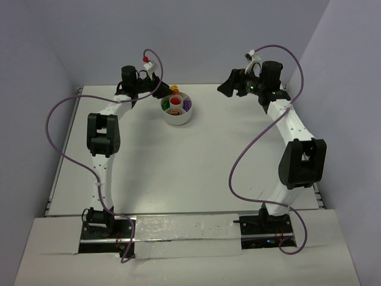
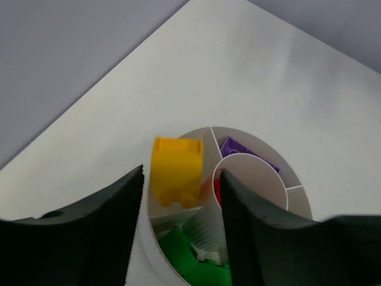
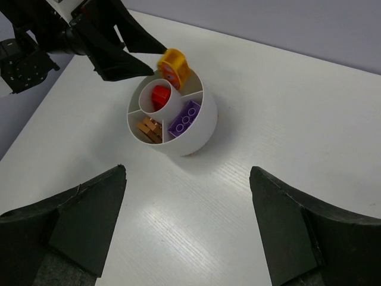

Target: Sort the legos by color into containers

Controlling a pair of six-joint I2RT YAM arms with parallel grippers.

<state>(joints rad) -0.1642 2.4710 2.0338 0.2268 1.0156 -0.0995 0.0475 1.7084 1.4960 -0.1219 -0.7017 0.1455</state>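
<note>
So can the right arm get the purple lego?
Probably yes. The right gripper is open, facing the bowl across bare table, and the purple lego lies in a near wedge; the left gripper hovers opposite.

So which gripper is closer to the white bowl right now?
Left. The left gripper hangs over the far-left rim of the white bowl; the right gripper is off to its right, well clear.

Your left gripper (image 1: 161,89) is at the far-left rim of the white bowl (image 1: 178,118), with a yellow brick (image 1: 174,89) just beside its tip. There's a red brick (image 1: 175,101) in the centre well, a green brick (image 1: 165,106) on its left and a purple brick (image 1: 187,105) on its right. Your right gripper (image 1: 225,88) hangs well apart.
</note>
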